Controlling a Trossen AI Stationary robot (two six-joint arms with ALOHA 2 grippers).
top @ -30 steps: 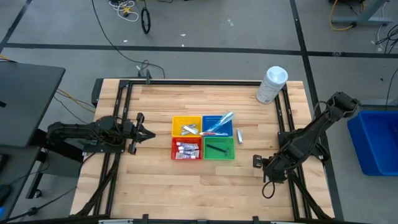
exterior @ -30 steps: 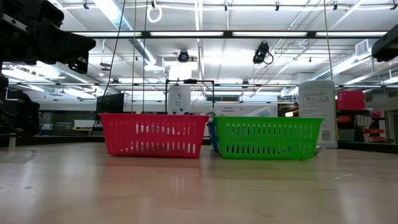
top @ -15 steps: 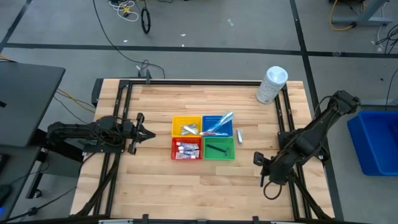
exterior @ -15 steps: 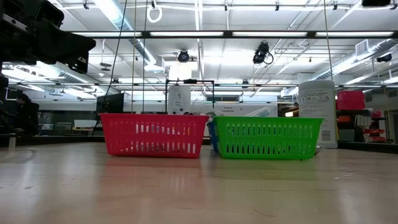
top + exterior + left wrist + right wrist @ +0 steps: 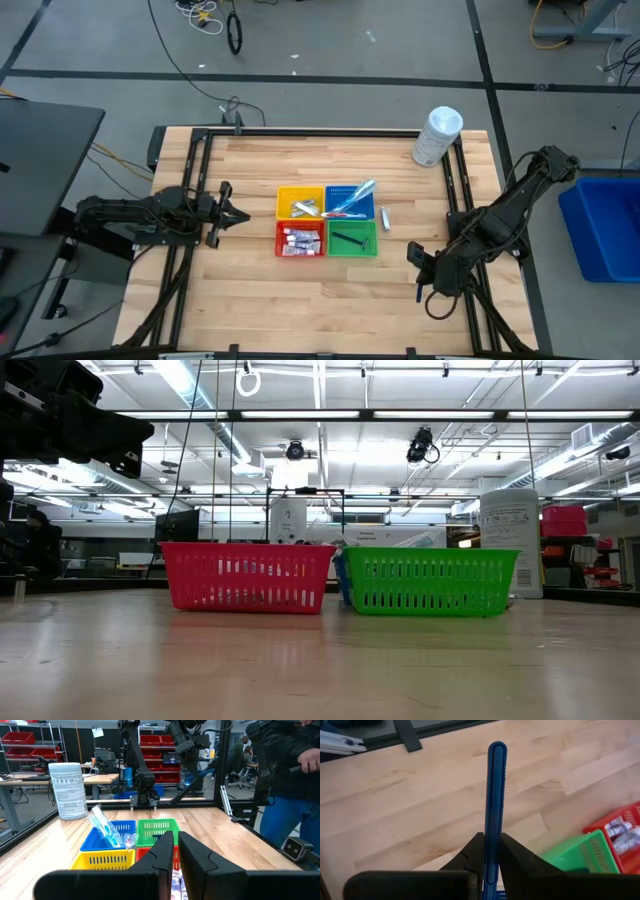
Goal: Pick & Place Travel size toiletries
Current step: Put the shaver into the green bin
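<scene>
My right gripper [image 5: 420, 287] hangs over the table's near right part, shut on a slim blue razor [image 5: 496, 795]. My left gripper [image 5: 236, 216] waits shut and level at the table's left, with nothing in it. At mid-table stand four small baskets. The yellow one [image 5: 300, 203] holds silvery packets. The blue one [image 5: 350, 200] holds toothbrushes. The red one [image 5: 300, 238] holds small tubes. The green one [image 5: 352, 240] holds a dark razor. One small tube [image 5: 384, 217] lies on the table just right of the baskets. My right gripper pinches the blue razor's handle [image 5: 492, 845] between its two fingers [image 5: 475, 852]. The handle runs along the fingers and sticks out well past their tips. The fingers slant down from above. The razor is clear of the table, and its other end is hidden behind the fingers.
A large white cylindrical container [image 5: 437, 136] stands at the far right corner. Dark frame rails [image 5: 455, 200] run along the table's left and right sides. Bare wood lies along the near edge [image 5: 300, 300]. A person [image 5: 285, 780] stands beyond the table's near side.
My right gripper has risen from near the table with the blue razor, leaving the low view at its top, and it has rolled a little about its own axis. It has stayed shut on the razor.
</scene>
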